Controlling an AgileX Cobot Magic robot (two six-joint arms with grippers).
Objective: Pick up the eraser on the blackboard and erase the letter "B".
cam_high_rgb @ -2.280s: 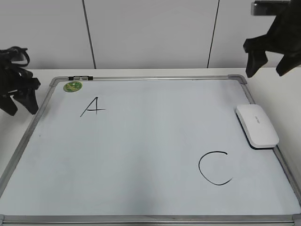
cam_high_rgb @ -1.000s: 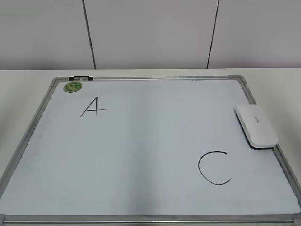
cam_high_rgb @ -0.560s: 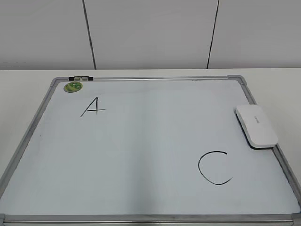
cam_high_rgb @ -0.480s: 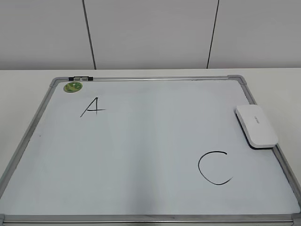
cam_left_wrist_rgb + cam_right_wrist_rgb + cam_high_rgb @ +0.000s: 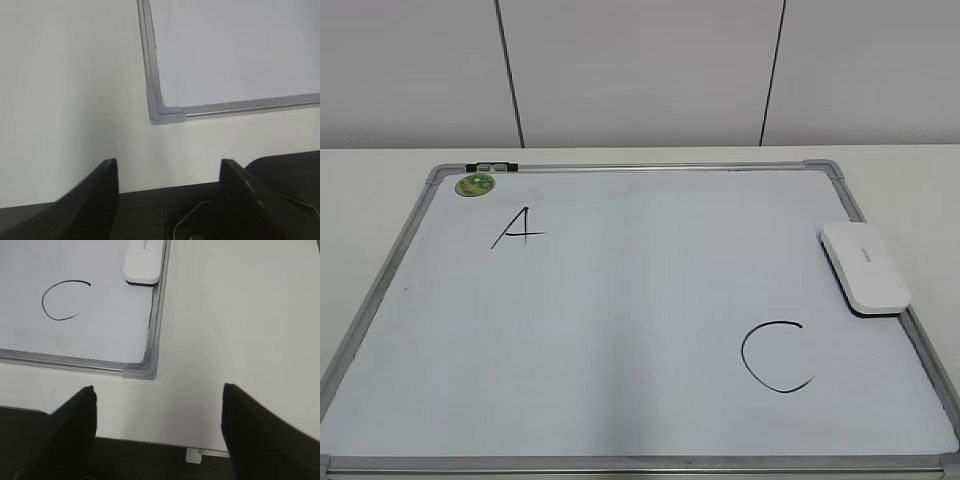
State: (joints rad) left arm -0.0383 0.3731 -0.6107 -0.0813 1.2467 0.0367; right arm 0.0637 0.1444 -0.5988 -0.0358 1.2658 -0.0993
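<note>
The blackboard is a white board with a silver-grey frame, flat on the table. The white eraser lies on its right edge; it also shows at the top of the right wrist view. A black "A" and a black "C" are on the board. No letter "B" shows anywhere. Neither gripper appears in the exterior view. My left gripper is open and empty near the board's front left corner. My right gripper is open and empty near the front right corner.
A small round green magnet sits at the board's far left corner beside a small clip on the frame. The white table surrounds the board. A panelled wall stands behind. The table's front edge lies below both grippers.
Both arms, visible at the exterior view's left and right edges 2.3 s ago, have left that view. The eraser and letters have not moved.
</note>
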